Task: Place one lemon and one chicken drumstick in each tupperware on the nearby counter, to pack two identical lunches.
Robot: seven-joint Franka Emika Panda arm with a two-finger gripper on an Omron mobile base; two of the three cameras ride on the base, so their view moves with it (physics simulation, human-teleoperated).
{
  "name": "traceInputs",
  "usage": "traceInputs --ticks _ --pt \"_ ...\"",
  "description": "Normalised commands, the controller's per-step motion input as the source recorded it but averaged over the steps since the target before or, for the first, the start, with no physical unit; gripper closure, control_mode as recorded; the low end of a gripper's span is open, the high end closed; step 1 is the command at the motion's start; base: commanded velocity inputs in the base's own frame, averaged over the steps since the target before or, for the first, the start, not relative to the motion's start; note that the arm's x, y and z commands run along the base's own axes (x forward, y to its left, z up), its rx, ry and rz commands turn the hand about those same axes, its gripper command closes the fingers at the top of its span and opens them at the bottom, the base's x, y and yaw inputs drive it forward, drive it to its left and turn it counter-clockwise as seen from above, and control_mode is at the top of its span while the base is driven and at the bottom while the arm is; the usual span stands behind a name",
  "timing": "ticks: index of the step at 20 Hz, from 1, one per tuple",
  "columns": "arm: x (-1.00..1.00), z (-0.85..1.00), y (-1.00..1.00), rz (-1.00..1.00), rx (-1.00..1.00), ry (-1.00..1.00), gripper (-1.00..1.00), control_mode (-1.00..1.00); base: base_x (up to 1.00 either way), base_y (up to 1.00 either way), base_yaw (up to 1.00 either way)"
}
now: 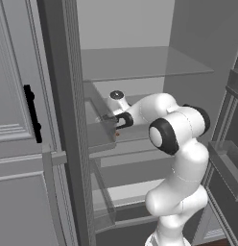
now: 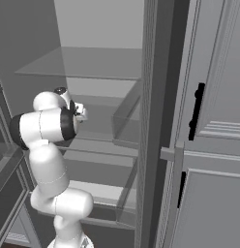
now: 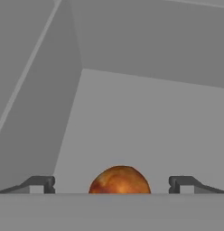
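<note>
Tall grey open fridge [image 1: 140, 29], glass shelves, clear drawer bins. White arm [image 1: 181, 144] reaches into the mid shelf. Two-finger gripper [image 3: 112, 184] spread wide, grasping nothing. Rounded orange-brown browned piece, likely the chicken drumstick [image 3: 119, 180], sits on the grey bin floor between the dark fingertips [image 3: 41, 183], touching neither.

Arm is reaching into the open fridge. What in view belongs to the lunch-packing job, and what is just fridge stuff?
Job:
- browned rounded item, likely a chicken drumstick, between the fingertips
- gripper, open, straddling it without touching

Just there:
- glass shelf above
- clear drawer
- fridge door with black handle
</note>
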Motion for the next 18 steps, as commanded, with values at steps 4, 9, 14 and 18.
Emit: traceInputs --ticks 4,9,14,18 --pt "-0.14 -0.45 0.0 0.0 0.0 0.0 1.0 -1.0 0.0 0.0 0.0" --pt "-0.52 -0.34 -0.04 -0.05 0.01 0.0 1.0 -1.0 0.0 0.0 0.0" --pt "-0.49 -0.13 -0.19 -0.06 0.01 0.0 1.0 -1.0 0.0 0.0 0.0" --pt "-0.47 0.0 -0.37 -0.02 0.05 0.0 1.0 -1.0 0.0 0.0 0.0"
